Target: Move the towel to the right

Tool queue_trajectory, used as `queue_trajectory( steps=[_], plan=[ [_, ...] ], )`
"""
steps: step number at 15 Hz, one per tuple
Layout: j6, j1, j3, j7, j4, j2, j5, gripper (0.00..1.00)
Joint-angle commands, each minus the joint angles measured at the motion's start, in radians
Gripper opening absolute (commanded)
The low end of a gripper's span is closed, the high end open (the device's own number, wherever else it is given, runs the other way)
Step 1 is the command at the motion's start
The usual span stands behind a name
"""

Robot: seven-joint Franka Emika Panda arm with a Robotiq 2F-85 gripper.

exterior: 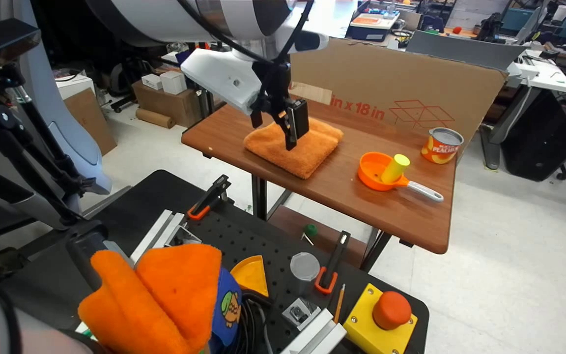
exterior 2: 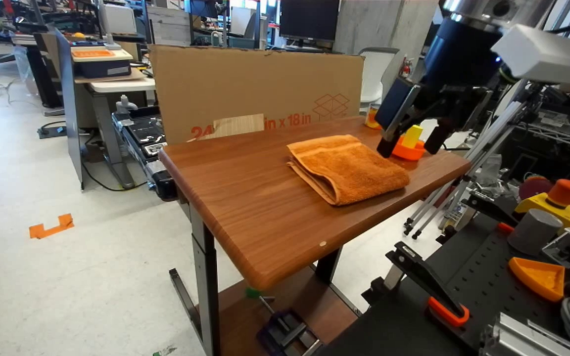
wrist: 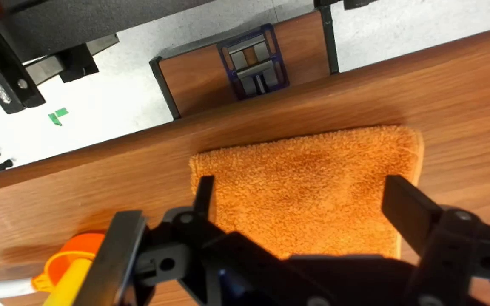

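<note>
In an exterior view, with 12 o'clock at the top, a brown, rectangular, wood-grain tabletop (exterior: 420, 211) carries the smaller things. A tan, flat cardboard sheet (exterior: 391, 73) printed in red stands at its 1 o'clock side; both exterior views show it upright along the far edge. On the tabletop, toward 10 o'clock from its middle, lies the roughly square, folded, fuzzy orange fabric towel (exterior: 307, 154), close to the near long edge; in an exterior view its parted layers (exterior 2: 314, 184) face 8 o'clock. Over it hangs the black two-fingered pincer (wrist: 300, 187), its fingers spread wide and their tips clear of the cloth; in the wrist view the towel shows between them. A round orange pan (exterior: 369, 171) sits between 3 and 4 o'clock from the towel, its pale grey handle pointing to 4 o'clock. At 2 o'clock from the pan, near it, stands an orange-labelled cylindrical tin can (exterior: 438, 150). A yellow cylinder (exterior: 394, 168) sits inside the pan and rises above its rim. A pale oval spot (exterior: 210, 148) marks the tabletop at 9 o'clock from the towel.
</note>
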State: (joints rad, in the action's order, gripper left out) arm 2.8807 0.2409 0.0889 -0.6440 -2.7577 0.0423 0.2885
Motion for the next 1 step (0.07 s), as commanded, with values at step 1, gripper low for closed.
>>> queue_trajectory(
  steps=[1],
  plan=[
    [0.0, 0.0, 0.0, -0.001, -0.003, 0.004, 0.0, 1.0]
  ],
)
